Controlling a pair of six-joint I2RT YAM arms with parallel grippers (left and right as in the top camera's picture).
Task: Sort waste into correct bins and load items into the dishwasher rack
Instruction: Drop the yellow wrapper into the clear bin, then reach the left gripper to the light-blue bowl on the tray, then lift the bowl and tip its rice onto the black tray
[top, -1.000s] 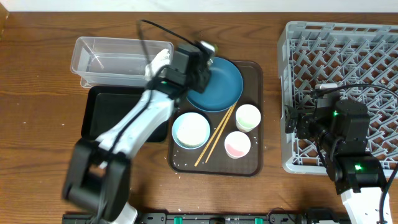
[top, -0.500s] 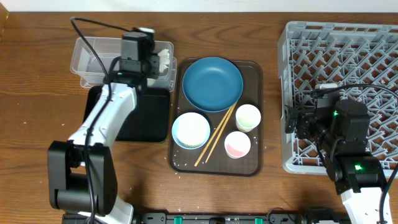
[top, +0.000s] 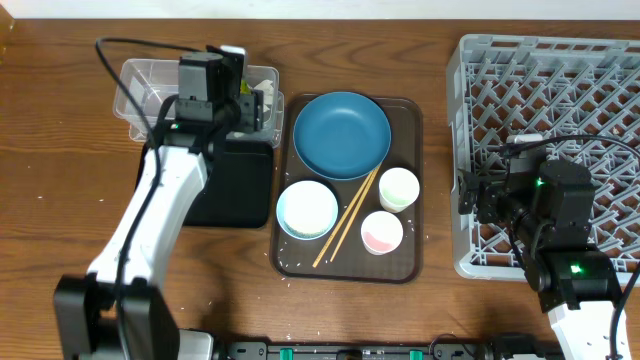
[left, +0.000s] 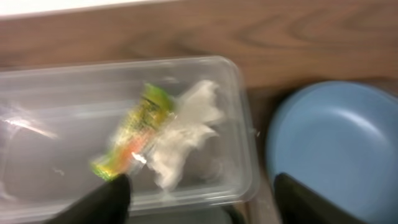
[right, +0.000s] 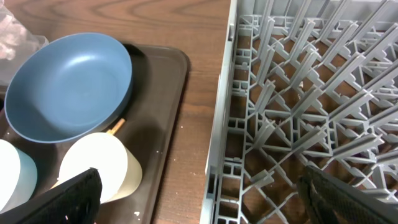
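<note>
My left gripper (top: 247, 105) hangs open over the right end of the clear bin (top: 140, 95), nothing between its fingers. Below it in the left wrist view, a green-and-yellow wrapper (left: 134, 130) and a crumpled white napkin (left: 186, 134) lie loose inside that bin (left: 244, 118). The dark-blue plate (top: 342, 135), light-blue bowl (top: 307, 208), chopsticks (top: 345, 218), a white cup (top: 398, 188) and a pink-lined cup (top: 381, 231) rest on the brown tray (top: 412, 262). My right gripper (right: 205, 208) stands wide open over the left wall of the dishwasher rack (top: 560, 80).
The shallow black bin (top: 240, 185) sits just in front of the clear one, partly under my left arm. A few white specks lie on the brown tray's front edge. The rack's left wall (right: 221, 124) stands close beside the brown tray (right: 168, 93).
My left arm swung left from above the plate to the clear bin and its jaws opened; the wrapper now lies loose in the bin. The right arm has not moved.
</note>
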